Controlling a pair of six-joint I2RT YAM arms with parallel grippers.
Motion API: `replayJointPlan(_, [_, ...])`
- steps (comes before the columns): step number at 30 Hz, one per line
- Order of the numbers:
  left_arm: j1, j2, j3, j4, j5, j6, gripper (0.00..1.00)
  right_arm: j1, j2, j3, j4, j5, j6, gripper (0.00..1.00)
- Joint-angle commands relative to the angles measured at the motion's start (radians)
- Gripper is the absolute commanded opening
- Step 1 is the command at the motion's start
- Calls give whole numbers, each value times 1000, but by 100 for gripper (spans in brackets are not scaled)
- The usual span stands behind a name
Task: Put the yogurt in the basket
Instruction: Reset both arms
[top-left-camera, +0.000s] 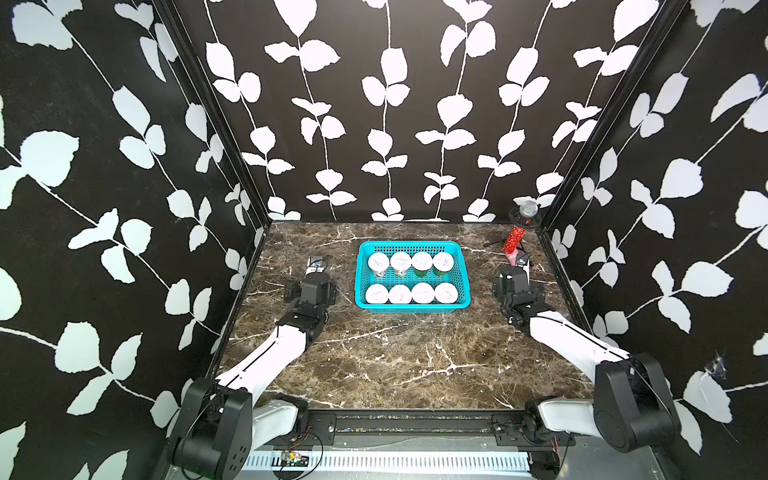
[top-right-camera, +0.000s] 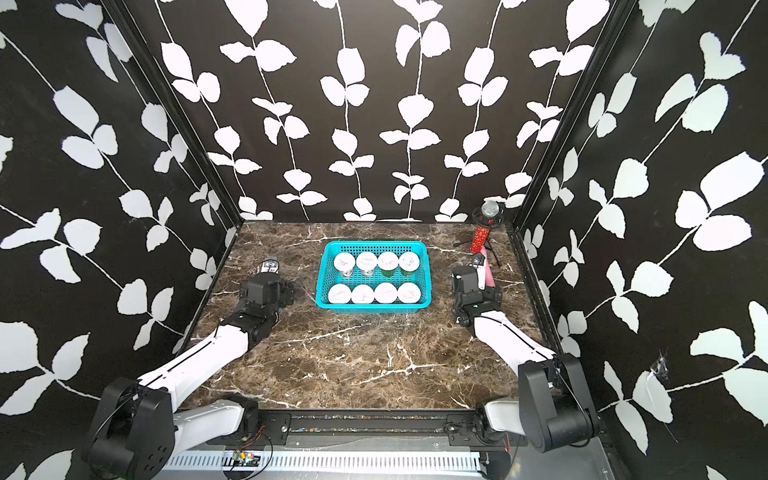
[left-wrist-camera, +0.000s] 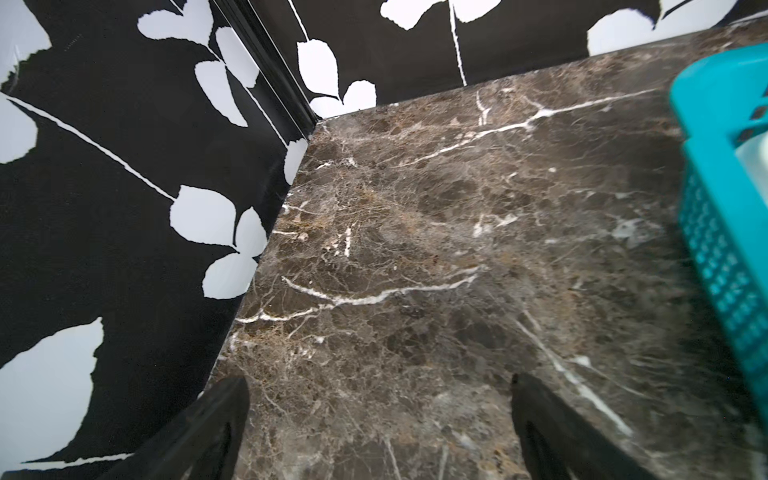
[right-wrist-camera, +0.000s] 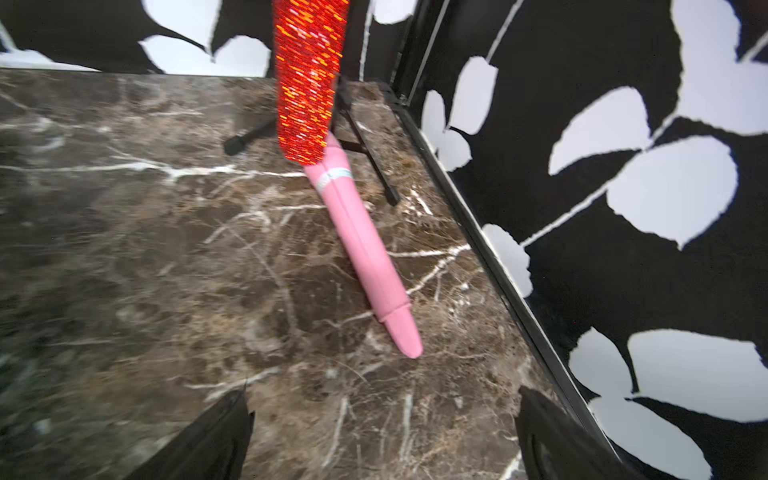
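The turquoise basket (top-left-camera: 411, 244) (top-right-camera: 376, 244) stands at the middle back of the marble table. Several yogurt cups with white lids (top-left-camera: 400, 294) (top-right-camera: 363, 294) stand inside it in two rows. My left gripper (top-left-camera: 316, 266) (top-right-camera: 269, 266) hangs left of the basket. In the left wrist view it (left-wrist-camera: 378, 386) is open over bare marble, with the basket's corner (left-wrist-camera: 723, 104) off to one side. My right gripper (top-left-camera: 519, 262) (top-right-camera: 480, 264) hangs right of the basket. The right wrist view shows it (right-wrist-camera: 384, 395) open with nothing between its fingers.
A red glitter microphone (top-left-camera: 515, 239) (right-wrist-camera: 309, 83) leans on a small black tripod in the back right corner. The microphone's pink handle rests on the table just ahead of my right gripper. Black walls with white leaves close in the left, right and back.
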Motion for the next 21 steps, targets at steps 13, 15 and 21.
replayJointPlan(13, [110,108,-141,387,218,145,99,-116,29,-155,367,-143,-111,100])
replayJointPlan(15, [120,128,-146,413,246,148,99,-121,50,-154,390,-162,-131,100])
replayJointPlan(21, [169,179,-180,526,349,130,99,-148,91,-198,529,-232,-186,100])
